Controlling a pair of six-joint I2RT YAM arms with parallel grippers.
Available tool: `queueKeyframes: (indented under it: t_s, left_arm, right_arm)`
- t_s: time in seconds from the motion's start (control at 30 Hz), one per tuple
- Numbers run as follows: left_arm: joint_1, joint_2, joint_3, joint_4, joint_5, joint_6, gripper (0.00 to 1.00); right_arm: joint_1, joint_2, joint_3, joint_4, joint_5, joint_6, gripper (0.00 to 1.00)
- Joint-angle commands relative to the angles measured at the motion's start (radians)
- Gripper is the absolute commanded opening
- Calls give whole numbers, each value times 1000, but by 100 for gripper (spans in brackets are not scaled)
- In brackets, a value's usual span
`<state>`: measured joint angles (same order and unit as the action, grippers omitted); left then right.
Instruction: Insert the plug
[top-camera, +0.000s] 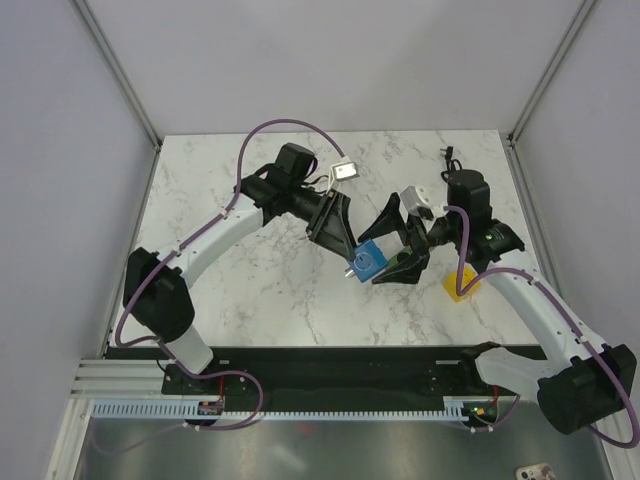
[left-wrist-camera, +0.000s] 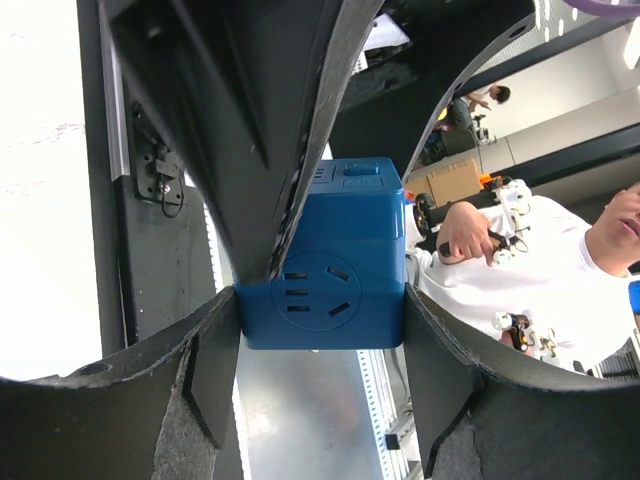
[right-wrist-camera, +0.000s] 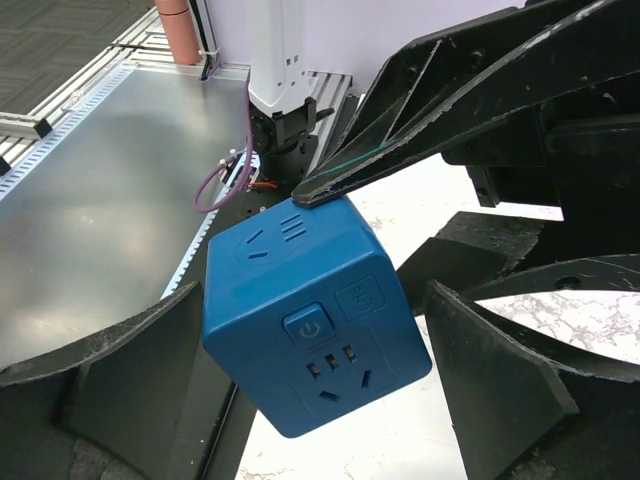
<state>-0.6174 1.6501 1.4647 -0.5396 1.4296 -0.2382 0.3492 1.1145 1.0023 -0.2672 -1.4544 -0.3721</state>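
Observation:
The blue plug cube (top-camera: 368, 262) hangs above the table's middle, held by my left gripper (top-camera: 352, 257). In the left wrist view both fingers press on the cube (left-wrist-camera: 325, 270) from either side, so the left gripper (left-wrist-camera: 320, 335) is shut on it. My right gripper (top-camera: 392, 243) is open, with its fingers spread on either side of the cube. In the right wrist view the cube (right-wrist-camera: 310, 320) sits between the fingers of the right gripper (right-wrist-camera: 312, 330). The left finger is very close to it and the right finger (right-wrist-camera: 500, 380) stands apart. No green power strip is in view.
A yellow block (top-camera: 458, 285) lies on the marble table (top-camera: 250, 290) under the right arm. A small white box (top-camera: 345, 170) with a cable is mounted on the left arm's wrist. A black cable end (top-camera: 447, 155) lies at the back right.

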Motion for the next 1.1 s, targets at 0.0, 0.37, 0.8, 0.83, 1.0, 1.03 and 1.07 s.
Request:
queueKeyframes:
  t_s: [0.0,0.37,0.8,0.83,1.0,1.03,1.07]
  left_arm:
    - [-1,19,60,30,114,1,2]
    - [2,76,103,29,36,-75,43]
    - [54,109,166,147,-149,-236,78]
    - [73,106,160,191,-156,-257,83]
    - [131,64,115,204,-271,-270,97]
    - [158,48,80,204,-305,-266,98]
    - [172,19,59,195,-342,-256,98]
  right_arm:
    - [17,11,38,16,-70,-51,98]
    - [24,34,80,13,-35,-16,15]
    - [25,134,167,5,239,211,0]
    - [24,136,164,2,253,217,0]
    - [24,174,217,-164,428,211,0]
    - [24,186,237,-211,515,200,0]
    - [24,215,281,-260,564,188,0]
